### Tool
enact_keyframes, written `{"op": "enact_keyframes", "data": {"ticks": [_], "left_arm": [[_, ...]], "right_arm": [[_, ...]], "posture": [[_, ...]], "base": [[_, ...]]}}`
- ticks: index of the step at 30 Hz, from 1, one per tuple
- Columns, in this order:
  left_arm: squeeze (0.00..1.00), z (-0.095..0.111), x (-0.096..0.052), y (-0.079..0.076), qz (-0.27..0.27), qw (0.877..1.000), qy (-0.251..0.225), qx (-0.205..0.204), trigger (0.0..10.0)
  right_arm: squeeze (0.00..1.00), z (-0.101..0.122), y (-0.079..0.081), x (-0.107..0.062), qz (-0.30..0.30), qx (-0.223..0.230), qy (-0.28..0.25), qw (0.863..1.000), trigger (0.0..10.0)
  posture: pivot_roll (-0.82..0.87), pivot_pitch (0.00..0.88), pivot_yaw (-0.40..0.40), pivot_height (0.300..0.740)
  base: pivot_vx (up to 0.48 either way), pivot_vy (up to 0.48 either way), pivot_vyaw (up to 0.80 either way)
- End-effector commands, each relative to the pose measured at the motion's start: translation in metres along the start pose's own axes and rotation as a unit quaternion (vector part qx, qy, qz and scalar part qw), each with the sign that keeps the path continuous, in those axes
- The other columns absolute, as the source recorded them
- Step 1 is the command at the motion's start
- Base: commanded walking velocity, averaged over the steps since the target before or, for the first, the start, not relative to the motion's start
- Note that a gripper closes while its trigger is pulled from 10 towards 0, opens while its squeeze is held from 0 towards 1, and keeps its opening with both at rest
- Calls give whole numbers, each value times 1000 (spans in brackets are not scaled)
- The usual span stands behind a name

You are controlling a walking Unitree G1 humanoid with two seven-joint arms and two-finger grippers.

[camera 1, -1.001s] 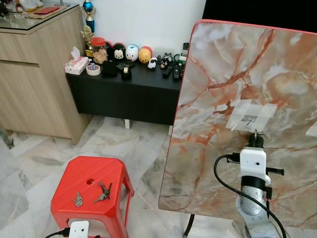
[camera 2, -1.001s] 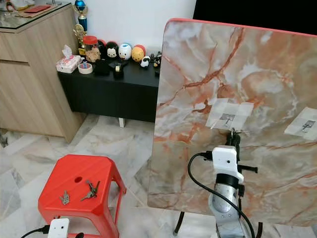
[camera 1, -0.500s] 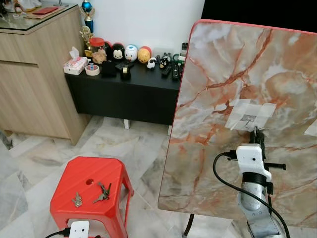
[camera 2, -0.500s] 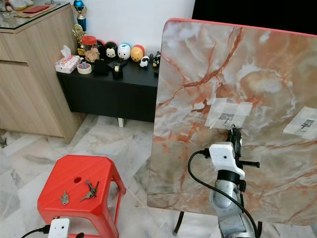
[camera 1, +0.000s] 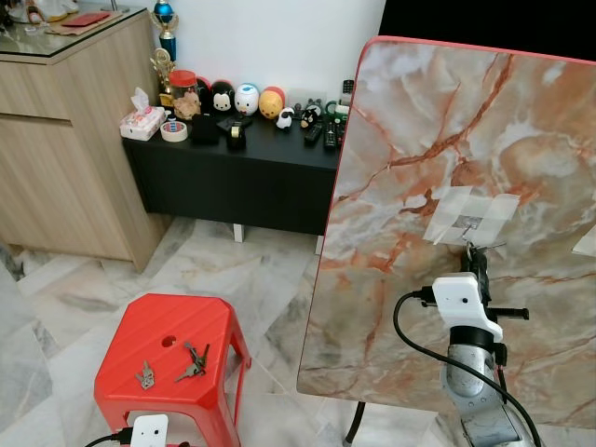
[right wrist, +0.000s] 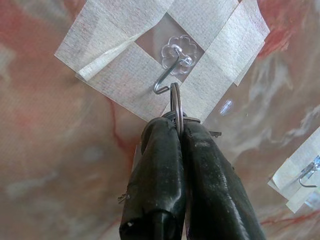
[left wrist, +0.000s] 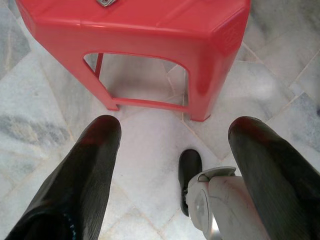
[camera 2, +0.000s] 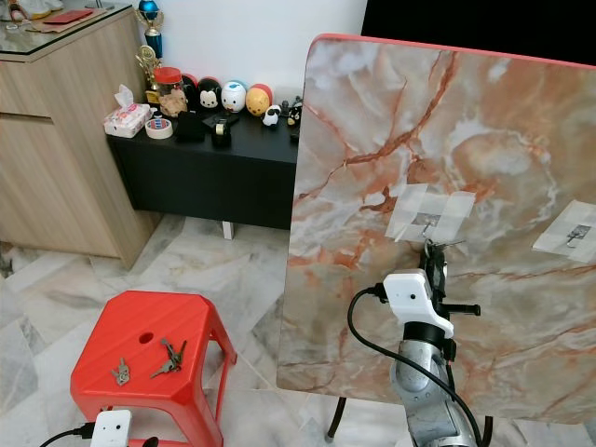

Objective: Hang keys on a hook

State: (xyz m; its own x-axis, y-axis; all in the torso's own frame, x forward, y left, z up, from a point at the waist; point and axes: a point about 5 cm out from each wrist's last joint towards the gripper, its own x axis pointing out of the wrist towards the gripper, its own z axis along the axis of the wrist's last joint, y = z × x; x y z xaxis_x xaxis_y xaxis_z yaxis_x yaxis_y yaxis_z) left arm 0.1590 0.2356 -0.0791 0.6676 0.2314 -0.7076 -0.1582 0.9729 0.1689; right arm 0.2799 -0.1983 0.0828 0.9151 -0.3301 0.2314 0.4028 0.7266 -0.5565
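My right gripper (right wrist: pixel 176 127) is shut on a key ring (right wrist: pixel 175 102), held up against the marbled board (camera 1: pixel 466 140). The ring's top sits just beside the tip of a small metal hook (right wrist: pixel 167 80) taped to the board under white tape (camera 1: pixel 470 214); I cannot tell whether the ring is over the hook. In the head views the right gripper (camera 1: pixel 474 253) is just below that tape patch. Two more bunches of keys (camera 1: pixel 192 361) lie on the red stool (camera 1: pixel 140 335). My left gripper (left wrist: pixel 172 150) hangs open low beside the stool.
A second taped hook (right wrist: pixel 307 172) sits further right on the board. A black low cabinet (camera 1: pixel 233 177) with toys and a wooden cupboard (camera 1: pixel 65 140) stand at the back left. Marble floor (camera 1: pixel 251 279) lies between stool and cabinet.
The right gripper has shifted slightly left and up, bringing the key ring closer under the taped hook. The left arm and stool keys are unchanged.
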Motion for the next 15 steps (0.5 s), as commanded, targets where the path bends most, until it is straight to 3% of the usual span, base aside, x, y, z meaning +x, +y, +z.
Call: {"op": "enact_keyframes", "data": {"ticks": [1, 15], "left_arm": [[0, 0, 0, -3, -2, 1000, 1, 1, 10000], [0, 0, 0, -4, -4, 1000, 0, 1, 10000]], "right_arm": [[0, -1, -2, 3, 0, -7, 2, 1000, 10000], [0, 2, -2, 4, -7, -5, -3, 1000, 10000]], "posture": [[74, 0, -116, 740], [73, 0, -114, 740]], "base": [[0, 0, 0], [0, 0, 0]]}}
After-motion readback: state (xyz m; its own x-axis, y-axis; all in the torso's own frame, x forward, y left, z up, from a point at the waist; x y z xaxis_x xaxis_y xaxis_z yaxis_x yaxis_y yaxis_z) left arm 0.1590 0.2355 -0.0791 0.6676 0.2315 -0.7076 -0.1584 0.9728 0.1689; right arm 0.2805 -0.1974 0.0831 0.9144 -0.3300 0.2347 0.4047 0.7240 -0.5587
